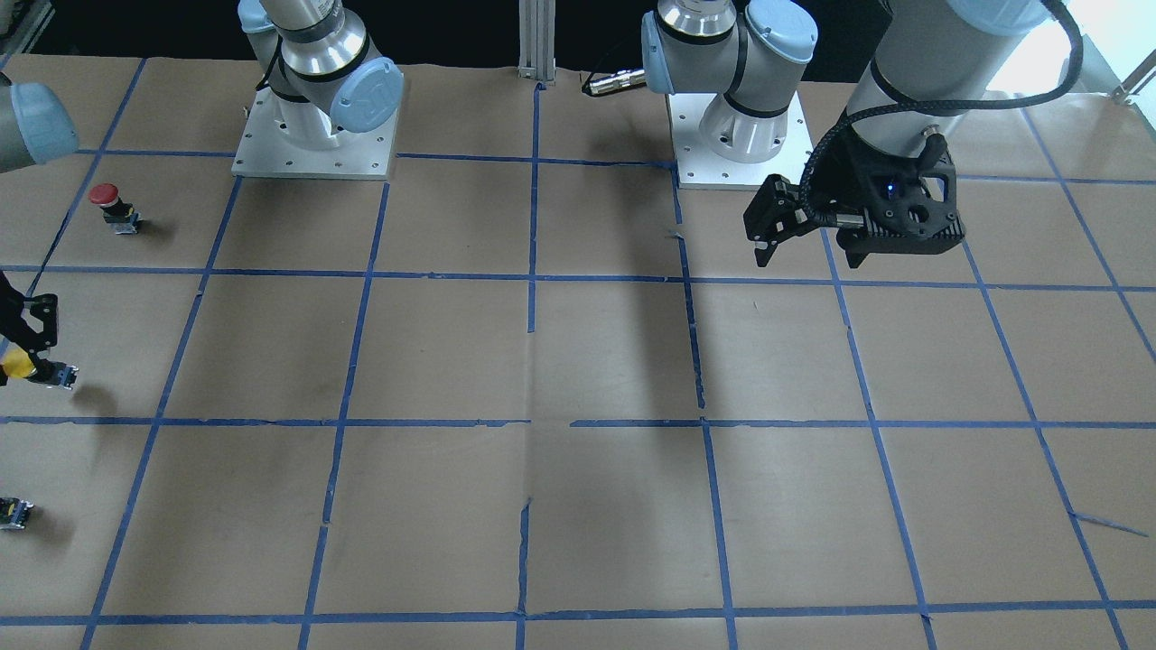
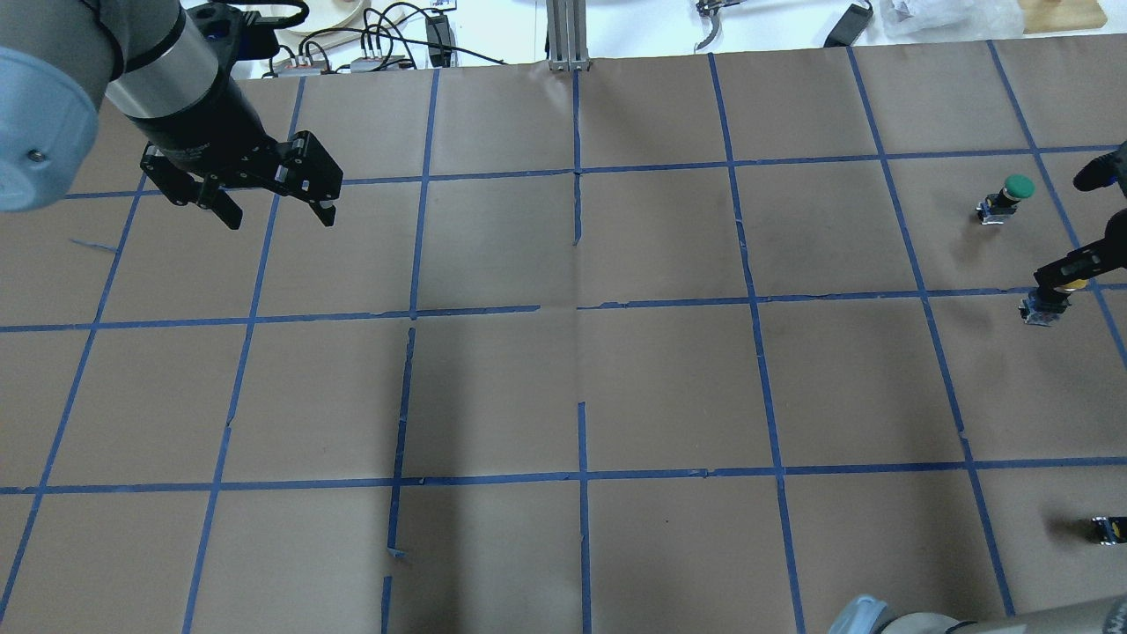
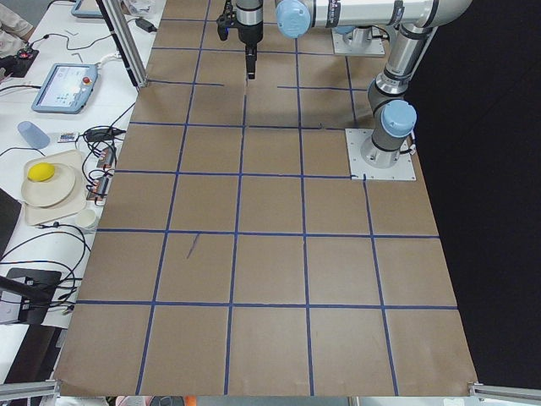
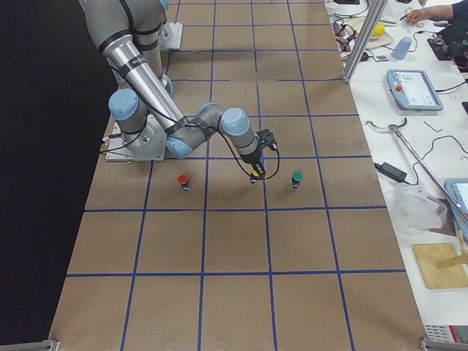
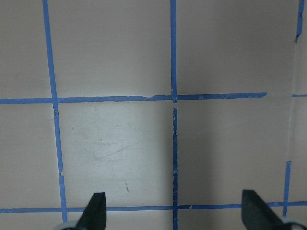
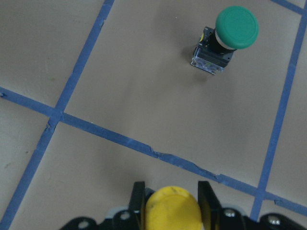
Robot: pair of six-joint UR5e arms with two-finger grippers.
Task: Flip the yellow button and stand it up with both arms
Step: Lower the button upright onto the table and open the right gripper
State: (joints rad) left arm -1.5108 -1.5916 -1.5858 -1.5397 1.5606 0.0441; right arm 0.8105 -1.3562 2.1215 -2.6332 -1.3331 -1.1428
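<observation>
Pinching the yellow button [image 6: 171, 209], right fingers [image 6: 138, 197] flank its cap.

left silver-grey jointed arm [image 2: 167, 79] raised above table, wrist pointing down, its black two-finger gripper [image 2: 280, 218] jaws wide apart. right silver-grey jointed arm [image 4: 150, 80] stretched out low, elbow bent, its black two-finger gripper [image 6: 171, 194] near tabletop, fingers [image 6: 138, 199] clamped on cap of small yellow mushroom-cap button [image 6: 173, 213].
</observation>
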